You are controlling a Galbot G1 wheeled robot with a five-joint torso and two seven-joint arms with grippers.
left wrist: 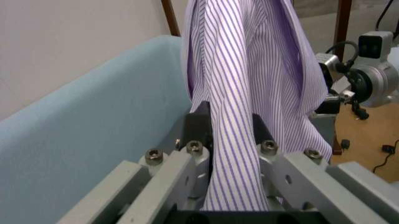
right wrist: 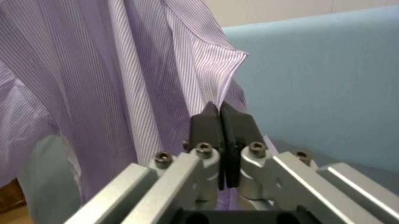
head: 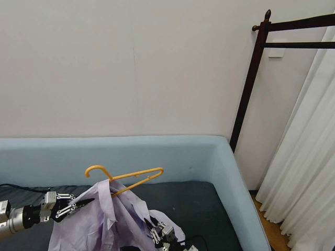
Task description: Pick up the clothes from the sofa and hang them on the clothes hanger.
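- My left gripper (head: 84, 203) is clamped on a fold of the purple striped shirt (head: 112, 219). The cloth runs up between its two pads, so that side is held off the seat.
- My right gripper (right wrist: 219, 122) has its pads pressed nearly flat together, nipping what looks like a thin edge of the shirt lower down. I judge this is to draw the shirt's other shoulder over the hanger's bare end.
- The shirt hangs from a tilted orange hanger (head: 137, 178) above the light blue sofa (head: 157, 151), and its hook is free.
- The dark wooden clothes rack (head: 250, 73) stands well apart to my right, past the sofa arm.
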